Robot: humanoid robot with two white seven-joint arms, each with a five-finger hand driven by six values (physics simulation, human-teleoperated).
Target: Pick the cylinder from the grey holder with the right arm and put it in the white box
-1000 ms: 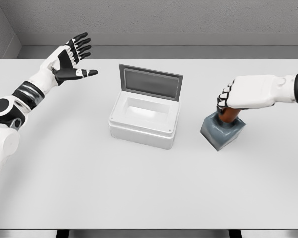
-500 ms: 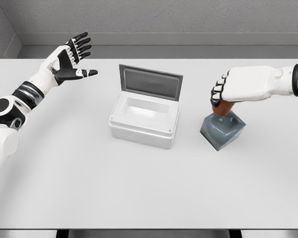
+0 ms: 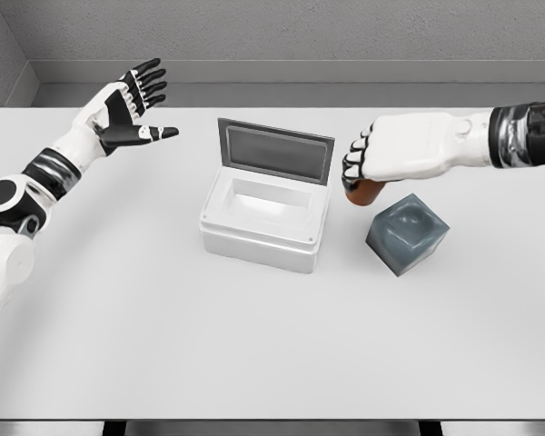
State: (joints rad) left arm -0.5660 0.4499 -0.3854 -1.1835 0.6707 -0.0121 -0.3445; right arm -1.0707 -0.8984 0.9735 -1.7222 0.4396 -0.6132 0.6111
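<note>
- The right hand (image 3: 395, 156) has its fingers curled tight around the brown cylinder (image 3: 364, 193), only whose lower end shows beneath the fist.
- A second ago the cylinder sat in the grey holder (image 3: 407, 233); now it is clear of it, up and to the left, and the holder's socket is empty.
- It hangs between the holder and the open white box (image 3: 265, 213), right of centre frame, so I judge extraction done and carry-over underway.
- The left hand (image 3: 132, 104) stays spread, holding nothing, at upper left.

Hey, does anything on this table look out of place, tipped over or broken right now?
Nothing stands out. The white box sits upright with its lid open, the grey holder stands empty, and the right hand holds the cylinder between them.
</note>
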